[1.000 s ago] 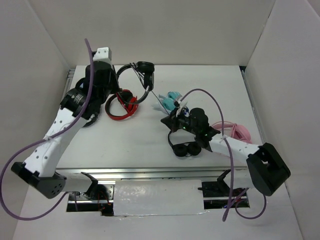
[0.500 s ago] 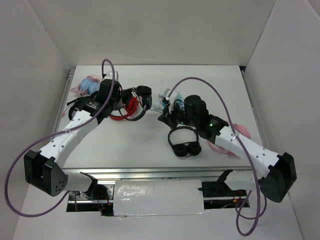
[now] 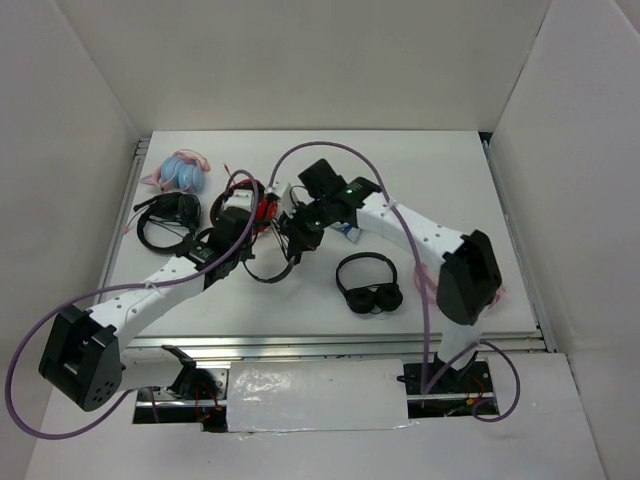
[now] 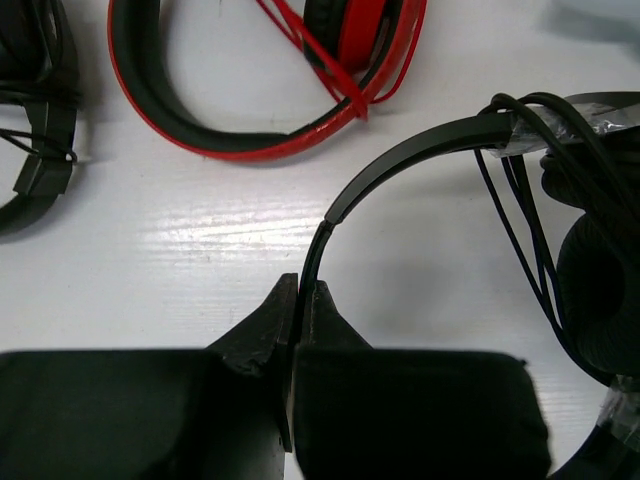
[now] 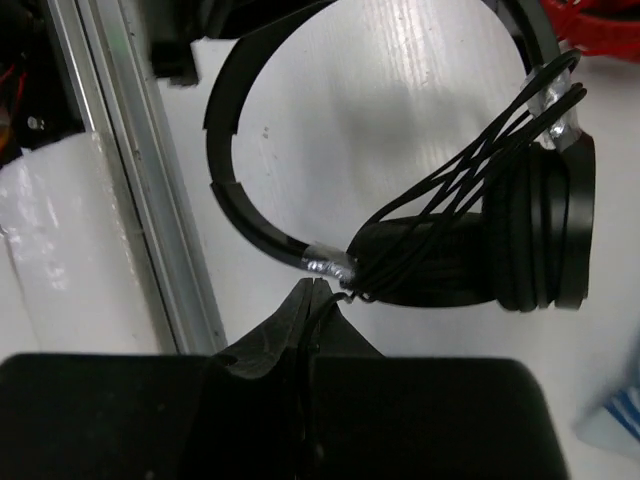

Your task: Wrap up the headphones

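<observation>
The headphones are held up left of the table's middle, slim headband toward the front. Several cable strands are wound across the earcups. My left gripper is shut on the thin headband; in the left wrist view the band curves up and right from the fingertips to the cable. My right gripper is shut on the cable just beside the earcups. In the right wrist view the cable runs from the closed gripper to the stacked earcups.
Red headphones lie just behind both grippers. A black headset with a mic boom is at the left, and a blue and pink pair behind it. A black pair with fat earcups lies front centre.
The left arm has come down and the right has moved a little left. The left carried the headphones down from the back; the right stayed shut on the cable.
</observation>
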Controlling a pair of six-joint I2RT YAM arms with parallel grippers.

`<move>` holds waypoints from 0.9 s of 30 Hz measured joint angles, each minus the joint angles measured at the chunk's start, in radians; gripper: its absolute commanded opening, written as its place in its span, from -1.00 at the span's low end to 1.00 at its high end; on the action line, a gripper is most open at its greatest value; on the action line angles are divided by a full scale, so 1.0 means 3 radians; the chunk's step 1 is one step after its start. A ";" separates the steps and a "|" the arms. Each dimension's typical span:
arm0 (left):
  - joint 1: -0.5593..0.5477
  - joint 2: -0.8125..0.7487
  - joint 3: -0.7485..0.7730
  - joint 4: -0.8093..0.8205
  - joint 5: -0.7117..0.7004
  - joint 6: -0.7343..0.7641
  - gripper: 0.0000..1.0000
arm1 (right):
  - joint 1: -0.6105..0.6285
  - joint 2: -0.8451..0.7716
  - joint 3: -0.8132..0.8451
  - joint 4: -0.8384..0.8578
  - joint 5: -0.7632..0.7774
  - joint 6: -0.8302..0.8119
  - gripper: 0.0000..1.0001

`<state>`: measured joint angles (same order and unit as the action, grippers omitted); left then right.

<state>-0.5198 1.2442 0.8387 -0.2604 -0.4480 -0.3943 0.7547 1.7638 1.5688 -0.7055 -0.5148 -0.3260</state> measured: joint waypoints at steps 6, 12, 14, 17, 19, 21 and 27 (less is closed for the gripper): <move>-0.0001 -0.0056 -0.0450 0.0331 0.0130 -0.0005 -1.00 | -0.0004 0.0649 0.0331 -0.0169 -0.0071 0.0607 -1.00; -0.0003 -0.0047 -0.0762 0.0523 0.0399 -0.0075 -1.00 | -0.0008 0.0806 0.0327 -0.0217 0.0005 0.1161 -0.81; -0.0003 -0.0017 -0.0814 0.0640 0.0473 -0.0113 -1.00 | -0.0009 0.0807 0.0327 -0.0211 0.0043 0.1291 -0.74; -0.0003 0.0060 -0.0876 0.0795 0.0596 -0.0173 -1.00 | -0.0009 0.0856 0.0332 -0.0211 0.0109 0.1451 -0.75; -0.0003 0.0102 -0.0912 0.0867 0.0656 -0.0195 -1.00 | -0.0008 0.0926 0.0341 -0.0216 0.0164 0.1517 -0.74; 0.0001 0.0134 -0.0937 0.0945 0.0711 -0.0198 -1.00 | -0.0008 0.1043 0.0384 -0.0228 0.0249 0.1563 -0.69; 0.0020 0.0290 -0.0951 0.1100 0.0799 -0.0216 -1.00 | -0.0006 0.1228 0.0470 -0.0234 0.0327 0.1651 -0.44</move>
<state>-0.5137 1.3312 0.5533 0.0696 -0.2085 -0.4591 0.7528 2.1323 1.7100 -0.7757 -0.4168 0.1692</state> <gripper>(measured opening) 0.095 0.218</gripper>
